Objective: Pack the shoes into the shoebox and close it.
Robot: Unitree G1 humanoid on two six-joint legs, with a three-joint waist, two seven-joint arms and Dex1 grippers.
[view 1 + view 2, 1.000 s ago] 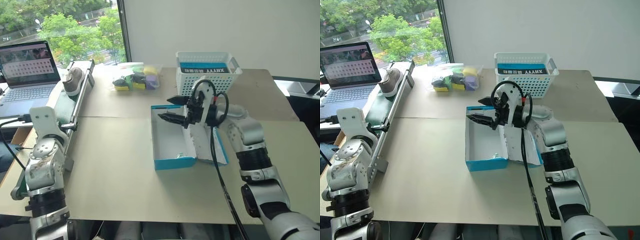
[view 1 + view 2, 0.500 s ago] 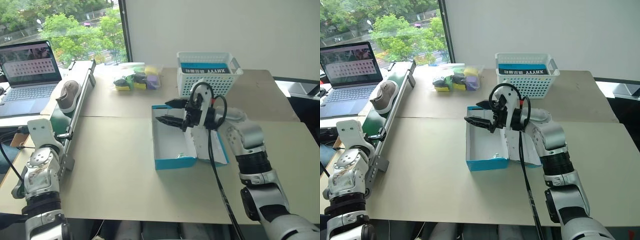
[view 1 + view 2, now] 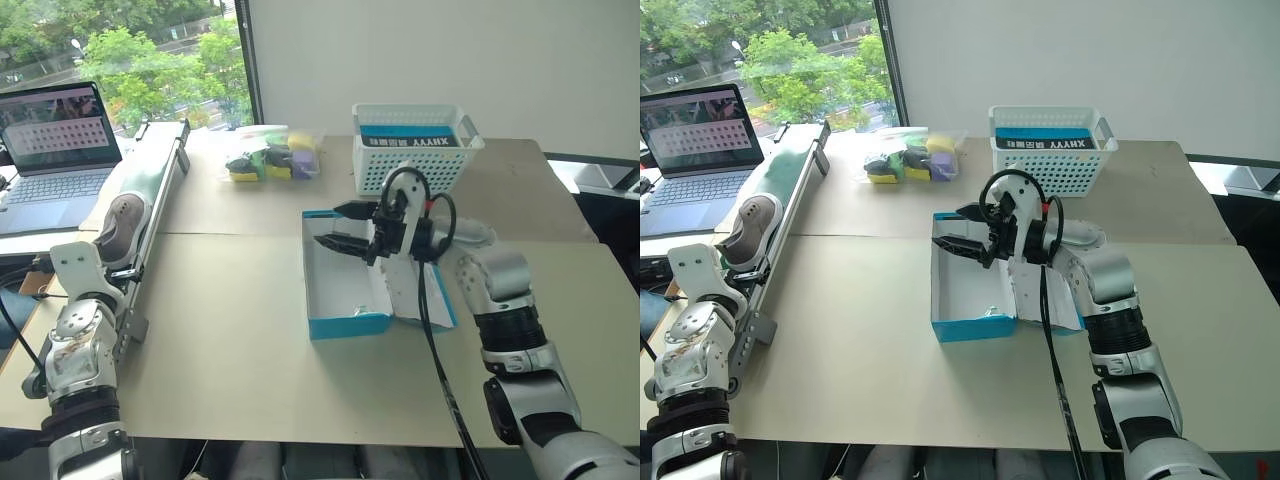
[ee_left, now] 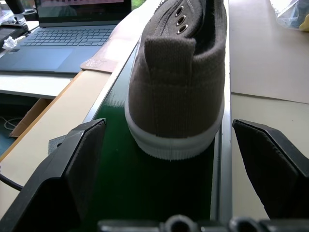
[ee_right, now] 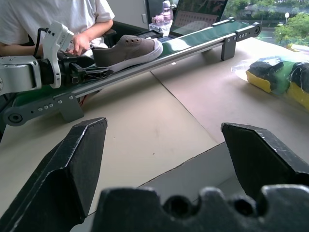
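A beige surface (image 3: 240,330) stands by a window with green trees outside and a plain white wall behind. Along its left edge runs a green conveyor belt (image 3: 150,180), and beside that sits an open laptop (image 3: 55,150). At the back lie a clear bag of yellow, green and purple items (image 3: 270,155) and a white perforated basket (image 3: 415,145) holding a blue box with a black lettered band. The shoebox (image 3: 345,280), blue outside and white inside, lies open near the middle of the surface, its lid folded out flat on the right side, with no shoe in it. One grey-beige sneaker (image 3: 120,222) rests on the near end of the belt, heel toward the robot. The left wrist view shows that heel close up (image 4: 176,106), with its pale sole on the green belt and the two black fingers (image 4: 77,159) spread wide, one to each side of the shoe, not touching it. The right wrist view shows what the head views do not: a person in a white shirt (image 5: 53,19) seated beyond the belt, and the sneaker from the side (image 5: 128,50). The left hand (image 3: 695,270) is level at the belt's near end, released. The right hand (image 3: 345,228) reaches leftward, hovering over the far part of the shoebox, fingers parted and holding nothing.
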